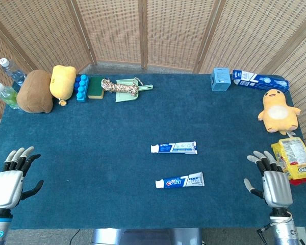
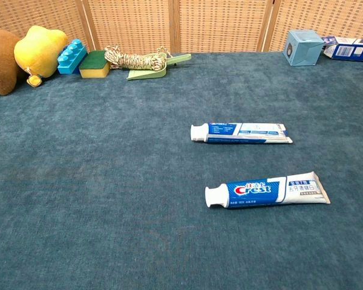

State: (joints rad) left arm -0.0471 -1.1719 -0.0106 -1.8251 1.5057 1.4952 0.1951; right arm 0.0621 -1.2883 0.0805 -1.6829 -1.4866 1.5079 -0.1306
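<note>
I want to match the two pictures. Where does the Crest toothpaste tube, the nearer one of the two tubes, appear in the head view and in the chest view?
Head view: the Crest toothpaste tube lies low, a little right of centre, cap to the left.
Chest view: it lies right of centre, below the middle, cap to the left.
Shared landmark: the second toothpaste tube lies just beyond it in both views.

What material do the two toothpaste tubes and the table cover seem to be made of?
The Crest tube looks like glossy laminated plastic: a smooth printed skin, a flat crimped end and a white cap. The other toothpaste tube looks the same, though its print is too small to read. The table cover seems to be matte blue carpet or felt, with a fuzzy nap.
</note>
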